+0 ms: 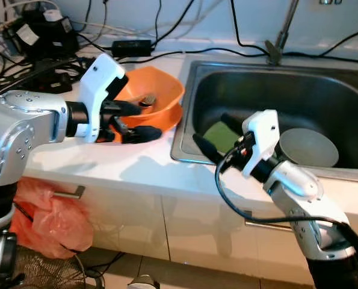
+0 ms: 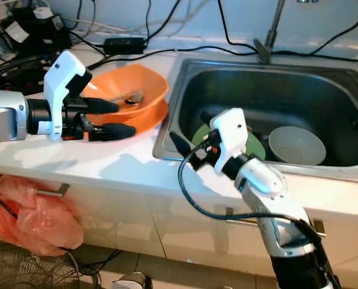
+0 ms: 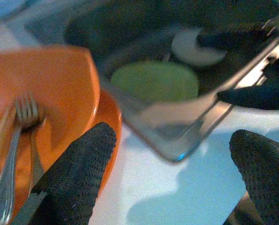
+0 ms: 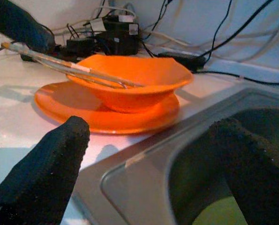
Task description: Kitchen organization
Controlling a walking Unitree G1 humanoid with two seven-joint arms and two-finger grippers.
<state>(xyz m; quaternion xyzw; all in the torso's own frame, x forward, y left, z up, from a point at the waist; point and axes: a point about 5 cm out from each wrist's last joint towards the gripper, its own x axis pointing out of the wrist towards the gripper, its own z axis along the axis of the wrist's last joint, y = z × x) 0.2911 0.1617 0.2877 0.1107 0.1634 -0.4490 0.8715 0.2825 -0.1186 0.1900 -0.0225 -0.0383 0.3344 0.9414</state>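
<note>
One orange plastic bowl (image 1: 157,90) sits on one flat orange plate (image 4: 106,117) at upper centre-left of the head view. Inside it lie one metal fork, one metal spoon and a pair of wooden chopsticks (image 4: 59,65). One steel sink (image 1: 194,84) at right holds one green round plate (image 1: 221,135) and one grey bowl (image 1: 311,147).

my finger pads (image 3: 78,173) are matt black with a rough, woven-looking grain. the orange bowl (image 4: 130,79) and the orange plate (image 4: 106,117) under it look like smooth, glossy plastic. the fork and spoon are shiny metal. the sink (image 1: 323,78) is brushed steel (dull sheen), the counter (image 2: 106,162) glossy white.
</note>
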